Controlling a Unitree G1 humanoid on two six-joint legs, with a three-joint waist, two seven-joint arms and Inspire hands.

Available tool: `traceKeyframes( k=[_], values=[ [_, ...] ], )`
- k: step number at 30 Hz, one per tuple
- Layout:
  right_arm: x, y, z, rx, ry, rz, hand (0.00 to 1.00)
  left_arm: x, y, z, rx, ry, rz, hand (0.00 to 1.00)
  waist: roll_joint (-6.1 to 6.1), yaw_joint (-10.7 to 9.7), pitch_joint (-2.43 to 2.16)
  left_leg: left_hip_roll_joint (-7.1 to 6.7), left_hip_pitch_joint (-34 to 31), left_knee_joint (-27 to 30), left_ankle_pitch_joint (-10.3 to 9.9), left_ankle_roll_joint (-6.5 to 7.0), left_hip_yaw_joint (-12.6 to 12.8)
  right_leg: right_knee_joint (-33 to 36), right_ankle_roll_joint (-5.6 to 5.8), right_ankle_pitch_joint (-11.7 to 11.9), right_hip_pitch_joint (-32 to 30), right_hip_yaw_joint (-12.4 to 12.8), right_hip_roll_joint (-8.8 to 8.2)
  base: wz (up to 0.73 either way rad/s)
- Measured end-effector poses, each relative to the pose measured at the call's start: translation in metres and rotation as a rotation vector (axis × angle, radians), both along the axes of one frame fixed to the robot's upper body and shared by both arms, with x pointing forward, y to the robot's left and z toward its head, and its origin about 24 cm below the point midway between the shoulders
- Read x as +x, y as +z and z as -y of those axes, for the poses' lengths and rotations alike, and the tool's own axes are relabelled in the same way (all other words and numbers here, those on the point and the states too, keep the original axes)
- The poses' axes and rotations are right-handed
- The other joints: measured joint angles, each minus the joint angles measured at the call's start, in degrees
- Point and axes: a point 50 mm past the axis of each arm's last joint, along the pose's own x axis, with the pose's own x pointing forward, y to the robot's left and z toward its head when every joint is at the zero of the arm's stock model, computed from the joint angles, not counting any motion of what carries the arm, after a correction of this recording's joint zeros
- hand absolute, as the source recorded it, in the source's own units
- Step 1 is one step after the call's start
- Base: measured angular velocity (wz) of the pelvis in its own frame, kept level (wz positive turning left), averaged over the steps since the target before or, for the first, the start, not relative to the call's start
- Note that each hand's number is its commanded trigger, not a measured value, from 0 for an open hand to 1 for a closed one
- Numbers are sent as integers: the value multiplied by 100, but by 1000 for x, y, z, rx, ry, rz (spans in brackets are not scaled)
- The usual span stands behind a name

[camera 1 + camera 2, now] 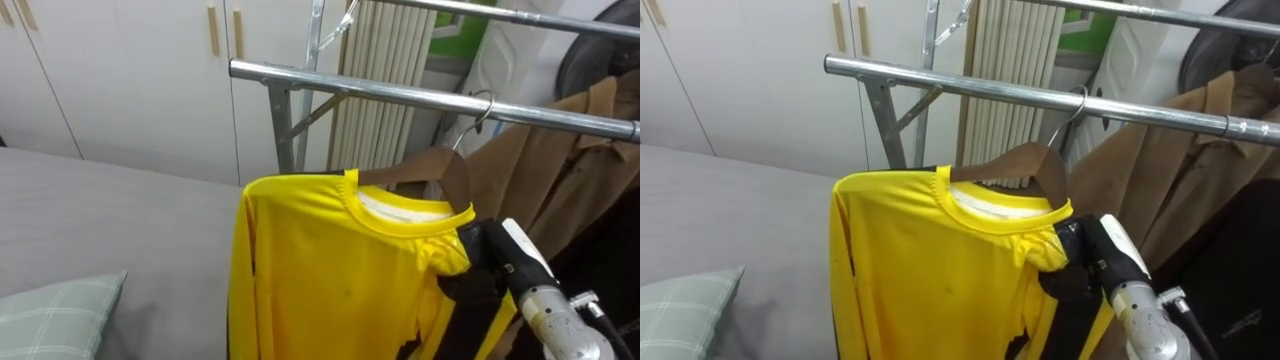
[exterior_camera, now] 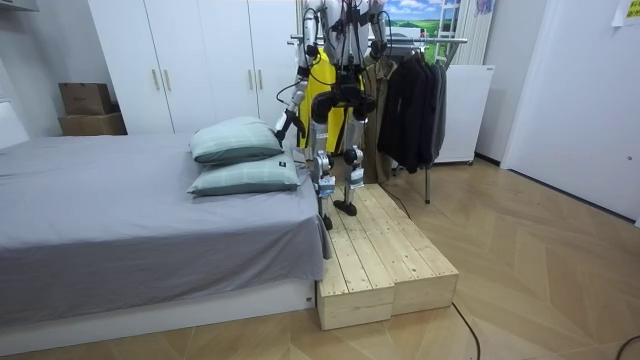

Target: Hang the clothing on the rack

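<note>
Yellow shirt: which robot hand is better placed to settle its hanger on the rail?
Probably the right robot hand: it grips the yellow shirt at the collar, right below the hanger and rail.

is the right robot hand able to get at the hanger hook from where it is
Probably yes, if it lets go first: the right robot hand grips the yellow shirt by the collar below the wooden hanger, and nothing stands between it and the hook at the metal rail.

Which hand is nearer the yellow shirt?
Right. The right hand is against the shirt by its collar; the left hand is lower, at the robot's side toward the bed, apart from it.
</note>
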Motion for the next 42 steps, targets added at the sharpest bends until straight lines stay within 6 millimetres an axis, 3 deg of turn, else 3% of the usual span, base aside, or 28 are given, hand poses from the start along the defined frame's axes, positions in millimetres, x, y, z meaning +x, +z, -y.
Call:
traceKeyframes(
  k=[14,16,17,18,27,30,42],
  values=[
    [-3,-6,3,1,-15,-27,100,-1,0,0,-2,10,1,0,4,-2,-13,3,72,-5,-11,13,-5,-23,10,1,90,2,-2,0],
    [-3,-7,3,6,-18,-29,68,-1,0,0,-2,9,1,0,1,-1,-14,2,67,-8,-12,16,-4,-22,14,3,91,8,-5,0],
    [-3,-7,4,9,-20,-30,22,-1,0,0,-2,9,1,0,0,-1,-15,1,67,-7,-12,16,-4,-21,15,3,92,8,-5,0],
    [-3,-7,4,12,-21,-30,0,-1,0,0,-2,9,1,0,0,-1,-15,1,67,-5,-12,16,-4,-20,16,4,92,9,-6,0],
    [-9,-21,11,59,-79,-132,0,0,0,0,-2,8,1,0,0,2,-16,5,47,-3,-12,15,-4,-29,15,5,77,3,0,0],
    [-12,-28,14,59,-95,-178,0,-1,0,0,-1,10,2,0,-1,3,-17,9,39,-10,2,-9,-7,-27,-32,23,77,6,8,0],
    [-15,-30,19,55,-116,-198,0,-2,0,-2,4,28,4,0,-9,17,-19,11,74,-72,5,-14,-50,-25,-68,-1,86,5,19,0]
  ],
)
